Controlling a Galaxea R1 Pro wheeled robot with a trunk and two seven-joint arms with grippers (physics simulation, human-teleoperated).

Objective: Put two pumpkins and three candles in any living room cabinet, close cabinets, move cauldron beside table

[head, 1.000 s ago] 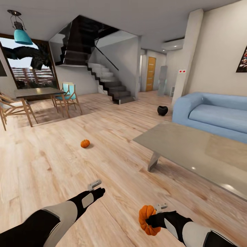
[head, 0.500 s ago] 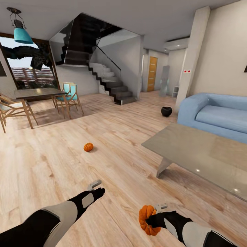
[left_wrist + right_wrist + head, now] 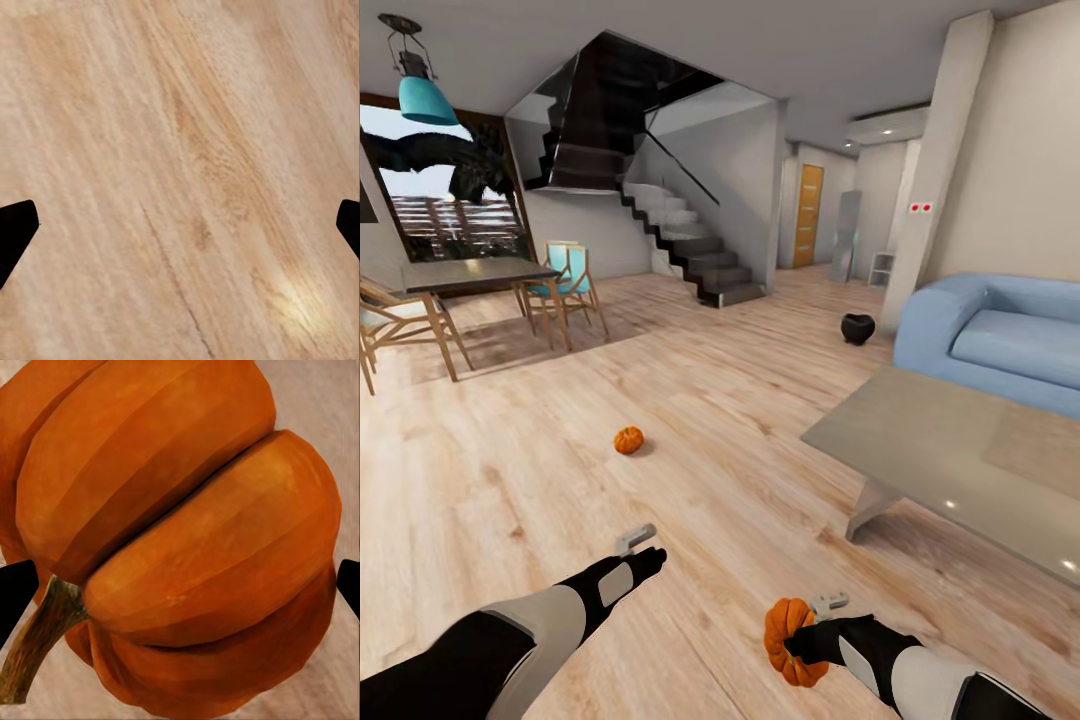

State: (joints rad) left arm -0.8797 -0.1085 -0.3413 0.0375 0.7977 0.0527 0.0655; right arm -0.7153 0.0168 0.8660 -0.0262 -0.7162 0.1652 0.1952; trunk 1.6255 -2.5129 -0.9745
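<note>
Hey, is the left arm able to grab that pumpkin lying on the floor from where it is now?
Probably not yet: the left gripper is open, but the loose pumpkin lies well ahead on bare floor. Nothing blocks the way.

One pumpkin (image 3: 790,640) is held up off the floor in the right gripper (image 3: 800,640), low in the head view; up close (image 3: 172,532) it's deep orange, chunky ribs, with a brownish curved stem sticking out sideways, so it's tipped over rather than upright. The second pumpkin (image 3: 628,440) just sits on the light wood floor, out in the open, well apart from the bench (image 3: 960,450). That one's a low, long grey glass-top thing with slanted grey legs. The cauldron (image 3: 857,328), black and round-bellied, sits on the floor further back, near the blue sofa's end.
</note>
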